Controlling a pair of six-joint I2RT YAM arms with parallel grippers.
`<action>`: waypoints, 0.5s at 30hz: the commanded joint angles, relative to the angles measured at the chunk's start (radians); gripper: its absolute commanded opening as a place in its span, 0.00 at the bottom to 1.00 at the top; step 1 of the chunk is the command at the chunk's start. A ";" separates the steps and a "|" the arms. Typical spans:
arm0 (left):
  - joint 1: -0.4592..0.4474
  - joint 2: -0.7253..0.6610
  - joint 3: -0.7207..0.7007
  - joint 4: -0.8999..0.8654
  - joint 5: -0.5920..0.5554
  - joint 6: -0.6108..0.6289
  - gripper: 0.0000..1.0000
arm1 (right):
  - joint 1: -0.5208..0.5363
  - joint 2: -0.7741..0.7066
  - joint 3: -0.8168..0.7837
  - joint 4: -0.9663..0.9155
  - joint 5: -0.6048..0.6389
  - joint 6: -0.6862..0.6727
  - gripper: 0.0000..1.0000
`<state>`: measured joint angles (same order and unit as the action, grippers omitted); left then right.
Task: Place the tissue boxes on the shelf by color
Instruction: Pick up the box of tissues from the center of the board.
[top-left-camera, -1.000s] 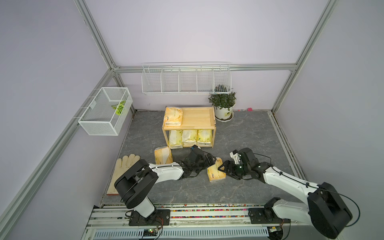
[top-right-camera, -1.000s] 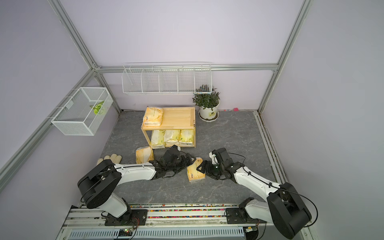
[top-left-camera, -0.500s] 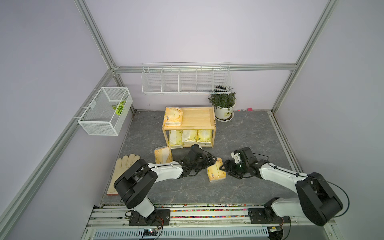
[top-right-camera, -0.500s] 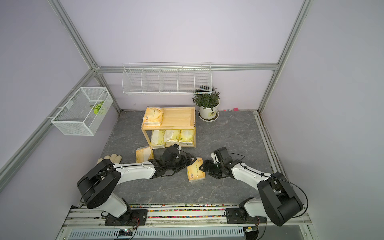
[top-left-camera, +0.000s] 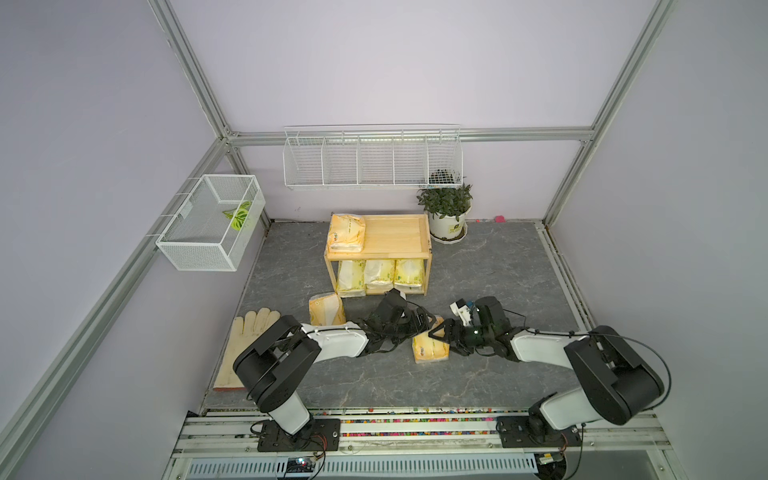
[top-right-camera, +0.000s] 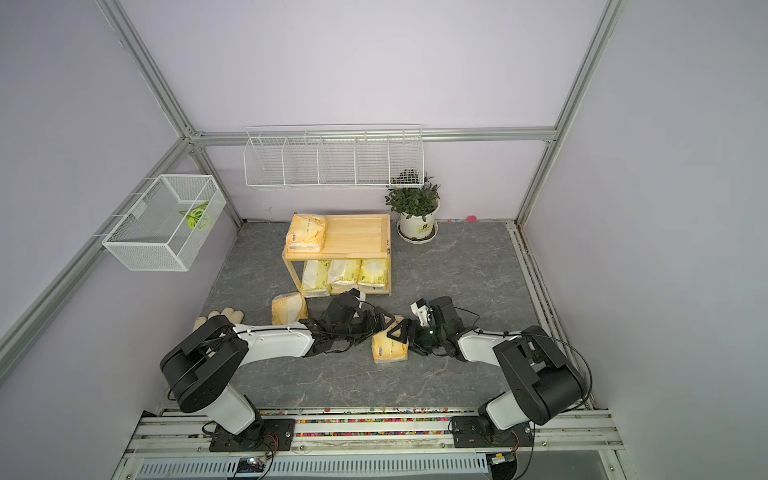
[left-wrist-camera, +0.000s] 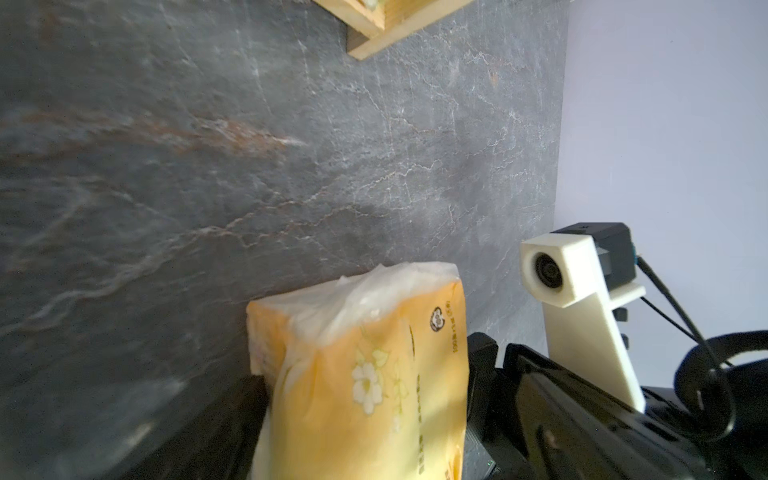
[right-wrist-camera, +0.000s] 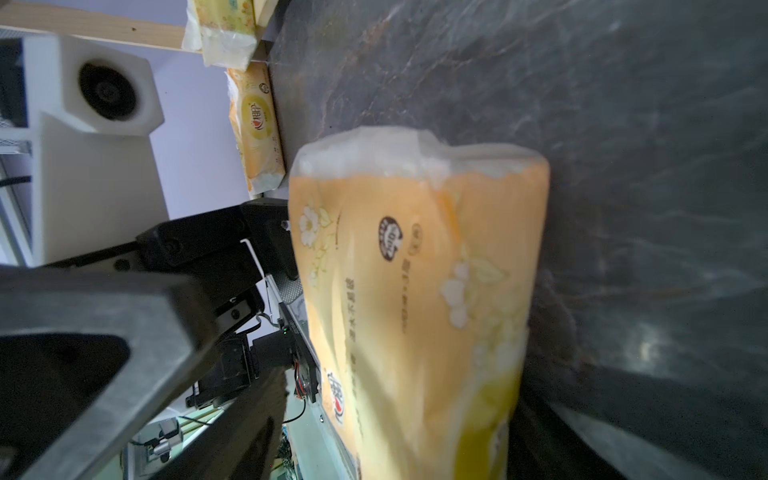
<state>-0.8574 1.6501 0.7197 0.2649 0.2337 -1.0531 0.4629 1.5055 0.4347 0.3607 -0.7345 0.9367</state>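
Tabletop (top-left-camera: 498, 270): grey marbled slab, boxed in by lilac walls and metal framing.
Shelf (top-left-camera: 395, 237): stands at 12 o'clock on the tabletop, near the back wall.
Top orange pack (top-left-camera: 346, 232): lies flat on the shelf's upper tray, at its 9 o'clock end.
Lemon packs (top-left-camera: 379, 274): three, side by side in the lower tier, filling its width.
Loose orange pack (top-left-camera: 326, 309): stands on the tabletop at 7 o'clock from the shelf, near its foot.
Middle orange pack (top-left-camera: 430, 351): sits at 6 o'clock from the shelf, between both grippers.
Left gripper (top-left-camera: 428, 326): reaches in from 9 o'clock, open astride the middle orange pack's sides.
Right gripper (top-left-camera: 444, 337): extends from 3 o'clock, jaws spread wide astride the same pack, one jaw clear of the wrapper; no grip taken.
Glove (top-left-camera: 245, 349): lies flat at 8 o'clock, by the tabletop's edge.
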 joint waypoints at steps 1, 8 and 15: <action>-0.001 0.025 -0.013 0.031 0.019 -0.001 1.00 | 0.001 0.040 -0.041 0.092 -0.032 0.060 0.81; -0.003 0.017 -0.026 0.035 0.015 -0.005 1.00 | 0.000 0.085 -0.066 0.190 -0.047 0.108 0.66; -0.003 -0.026 -0.001 -0.025 -0.001 0.024 1.00 | 0.001 0.037 -0.071 0.105 -0.012 0.076 0.51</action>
<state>-0.8574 1.6543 0.7067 0.2741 0.2333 -1.0527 0.4633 1.5696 0.3775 0.5156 -0.7715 1.0286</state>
